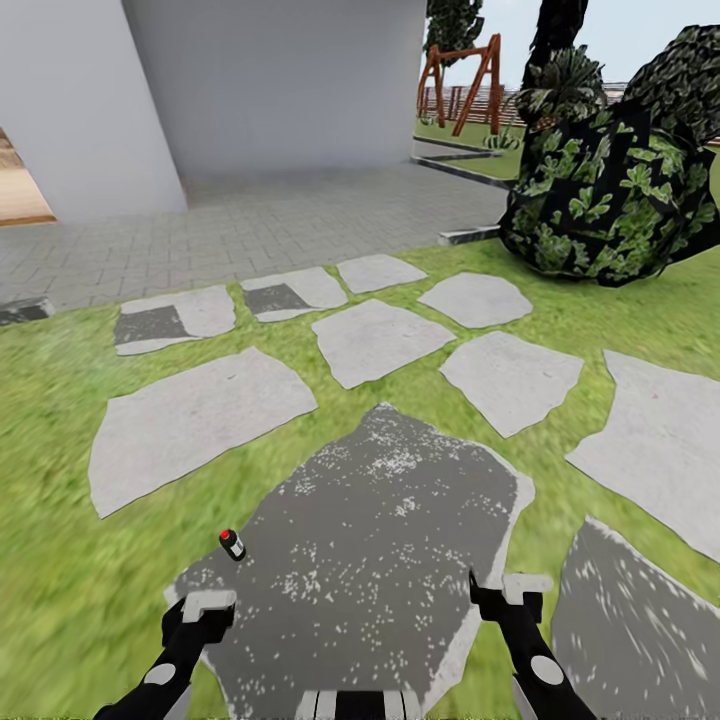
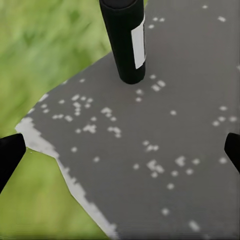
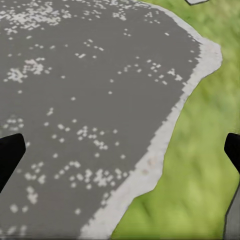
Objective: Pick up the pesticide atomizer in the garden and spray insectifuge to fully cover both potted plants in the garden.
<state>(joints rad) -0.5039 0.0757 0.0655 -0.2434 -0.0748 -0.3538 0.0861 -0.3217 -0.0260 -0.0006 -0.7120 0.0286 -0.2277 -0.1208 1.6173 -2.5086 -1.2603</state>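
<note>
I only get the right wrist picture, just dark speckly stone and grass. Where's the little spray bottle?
Observer: The tiny dark pesticide atomizer with a red top stands upright on the same dark mottled paving stone, near its edge on the robot's left side, just ahead of the left end effector.
Operator: Is that hand holding it?
Observer: No. In the left wrist view the bottle stands apart from the black fingertips, which are spread wide.
Operator: Is my hand open too?
Observer: Yes, the right end effector is open with nothing in it.
Operator: Any plants?
Observer: A big dark-leaved bush stands ahead on the right, on the lawn.
</note>
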